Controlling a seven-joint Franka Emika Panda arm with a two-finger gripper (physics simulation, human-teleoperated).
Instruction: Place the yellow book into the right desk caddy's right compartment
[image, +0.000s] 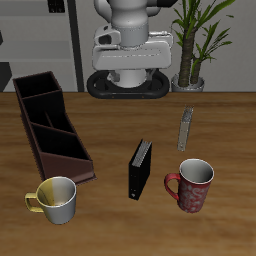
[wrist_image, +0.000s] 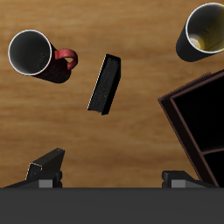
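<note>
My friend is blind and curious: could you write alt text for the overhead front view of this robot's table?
A white robot arm stands behind a wooden table, touching nothing. On the table are a long dark brown desk caddy, a thin yellow book farther back, a black book standing mid-table, and, near the front edge, a red mug and a yellow-and-white mug.

Looks like a rendered home-office or study desk setup: wooden table (image: 110, 120) with a dark brown desk caddy (image: 52, 125), a black book (image: 140, 168), two mugs (a red one (image: 192, 185) and a yellowish one (image: 55, 198)), plus a potted plant (image: 200, 40) behind.
</note>
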